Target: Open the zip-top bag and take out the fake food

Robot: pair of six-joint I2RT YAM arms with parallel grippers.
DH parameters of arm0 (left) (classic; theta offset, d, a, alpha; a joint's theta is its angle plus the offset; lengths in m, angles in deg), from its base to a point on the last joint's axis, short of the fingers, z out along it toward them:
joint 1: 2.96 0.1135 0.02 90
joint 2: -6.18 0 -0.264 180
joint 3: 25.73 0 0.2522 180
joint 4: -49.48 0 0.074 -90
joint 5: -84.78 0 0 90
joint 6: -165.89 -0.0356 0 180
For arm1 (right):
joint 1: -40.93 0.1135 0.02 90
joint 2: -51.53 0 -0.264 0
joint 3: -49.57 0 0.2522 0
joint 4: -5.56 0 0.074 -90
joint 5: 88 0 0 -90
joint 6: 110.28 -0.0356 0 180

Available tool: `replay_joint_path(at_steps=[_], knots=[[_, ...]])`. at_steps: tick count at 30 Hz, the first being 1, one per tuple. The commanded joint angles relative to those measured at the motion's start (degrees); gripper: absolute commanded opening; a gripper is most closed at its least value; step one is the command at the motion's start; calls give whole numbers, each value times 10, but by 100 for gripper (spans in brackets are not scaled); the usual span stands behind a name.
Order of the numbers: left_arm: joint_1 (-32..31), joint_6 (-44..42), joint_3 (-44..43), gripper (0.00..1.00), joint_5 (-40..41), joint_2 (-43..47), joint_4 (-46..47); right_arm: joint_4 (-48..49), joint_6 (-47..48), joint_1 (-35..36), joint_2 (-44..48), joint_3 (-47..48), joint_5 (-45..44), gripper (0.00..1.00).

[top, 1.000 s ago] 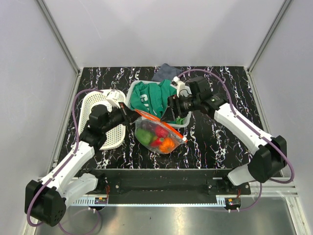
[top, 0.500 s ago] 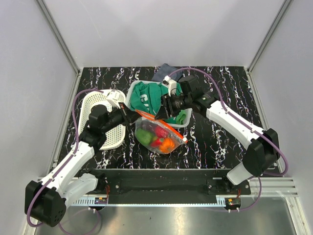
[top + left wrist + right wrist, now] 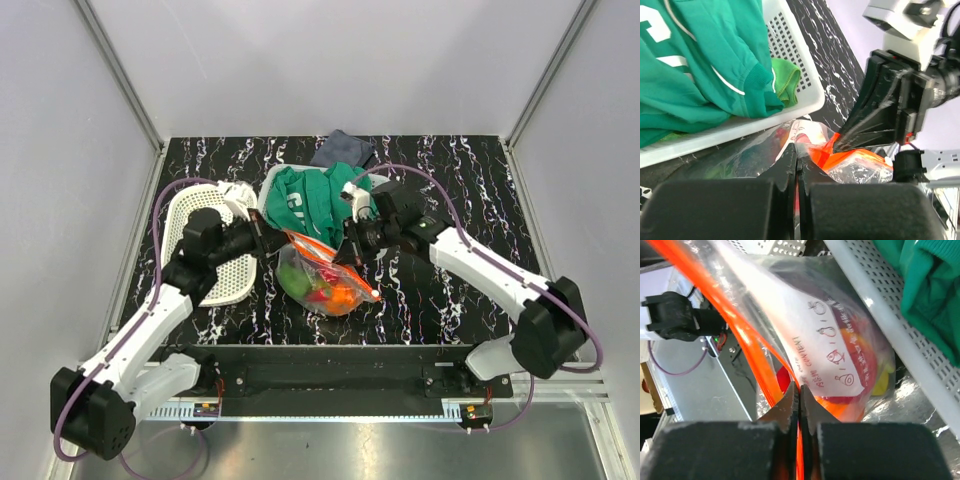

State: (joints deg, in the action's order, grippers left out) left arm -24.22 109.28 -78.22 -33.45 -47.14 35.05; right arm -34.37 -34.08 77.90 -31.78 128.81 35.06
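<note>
The zip-top bag (image 3: 322,278) lies in front of the white basket, its orange-red zip strip (image 3: 335,262) running diagonally. Fake food (image 3: 318,288) shows through the plastic: green, red and orange pieces. My left gripper (image 3: 272,240) is shut on the bag's left upper corner; in the left wrist view its tips (image 3: 797,156) pinch clear film beside the strip (image 3: 857,159). My right gripper (image 3: 345,256) is shut on the strip's near lip (image 3: 799,390), with the white label (image 3: 826,360) and red food (image 3: 784,381) just beyond.
A white perforated basket (image 3: 268,200) behind the bag holds a green garment (image 3: 312,195). An oval white basket (image 3: 195,225) sits at the left under my left arm. A dark grey cloth (image 3: 340,148) lies at the back.
My right gripper came down from over the basket to the bag's zip strip and shut on it. The bag's mouth shifted slightly; my left gripper stayed shut on its corner.
</note>
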Motion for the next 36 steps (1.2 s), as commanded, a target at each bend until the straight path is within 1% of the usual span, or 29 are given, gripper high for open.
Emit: replay_joint_path(at_steps=[1,2,3,4,6,7,8,10,11,13,15,16,19,20,22,23,24,25,26,27,28,29,30,31,32,33,34,35,36], knots=[[3,-27,-67,0,-52,-27,-12,19,-34,6,80,-10,-10,0],[3,-37,-78,0,-71,-41,-20,21,-43,6,103,-14,-12,0],[2,-41,-86,2,-81,-49,-36,23,-60,6,115,-16,-15,0],[2,-45,-100,6,-87,-52,-46,24,-68,6,127,-18,-18,0],[-2,-55,-110,20,-91,-50,-63,23,-95,6,169,-34,-41,0],[-3,-56,-116,34,-89,-45,-67,23,-102,6,185,-41,-54,0],[-6,-49,-117,40,-89,-38,-67,21,-108,6,218,-57,-67,0],[-14,-47,-123,52,-90,-18,-72,18,-131,6,249,-76,-110,0],[-20,-42,-126,53,-91,-12,-76,26,-141,6,269,-94,-121,0],[-29,-33,-129,54,-90,10,-86,52,-169,6,278,-111,-108,0],[-45,-16,-132,54,-88,26,-90,98,-191,6,273,-132,-83,0],[-51,-10,-133,54,-87,38,-89,109,-193,6,267,-135,-78,0],[-102,1,-146,53,-78,38,-89,118,-190,6,236,-129,-60,0],[-139,2,-151,51,-67,32,-90,125,-188,7,227,-126,-54,0],[-170,4,-160,43,-51,10,-96,132,-187,7,224,-125,-55,0],[-192,5,-161,39,-25,6,-101,136,-188,7,227,-125,-62,0],[-202,8,-156,31,-8,2,-109,137,-188,7,228,-126,-66,0],[-211,12,-152,28,9,0,-112,136,-188,7,229,-126,-70,0],[-223,30,-149,27,45,-4,-119,136,-188,7,234,-126,-74,0],[-230,40,-145,26,62,-4,-127,136,-187,7,235,-127,-76,0],[-239,57,-140,29,77,-3,-130,136,-187,7,235,-129,-77,0],[-263,65,-139,36,135,1,-136,135,-186,7,240,-131,-79,0],[-277,73,-136,51,173,3,-150,136,-185,6,242,-132,-81,0],[-291,92,-131,55,212,4,-155,135,-185,7,246,-134,-82,0],[-311,108,-130,58,298,3,-164,135,-184,6,251,-136,-83,0],[-313,126,-130,60,325,-6,-182,134,-185,7,254,-139,-83,0],[-313,159,-131,65,344,-12,-189,134,-185,6,257,-143,-83,0],[-313,170,-139,67,379,-19,-200,134,-186,7,263,-147,-86,0],[-314,177,-144,68,395,-37,-203,134,-187,6,266,-148,-87,0]])
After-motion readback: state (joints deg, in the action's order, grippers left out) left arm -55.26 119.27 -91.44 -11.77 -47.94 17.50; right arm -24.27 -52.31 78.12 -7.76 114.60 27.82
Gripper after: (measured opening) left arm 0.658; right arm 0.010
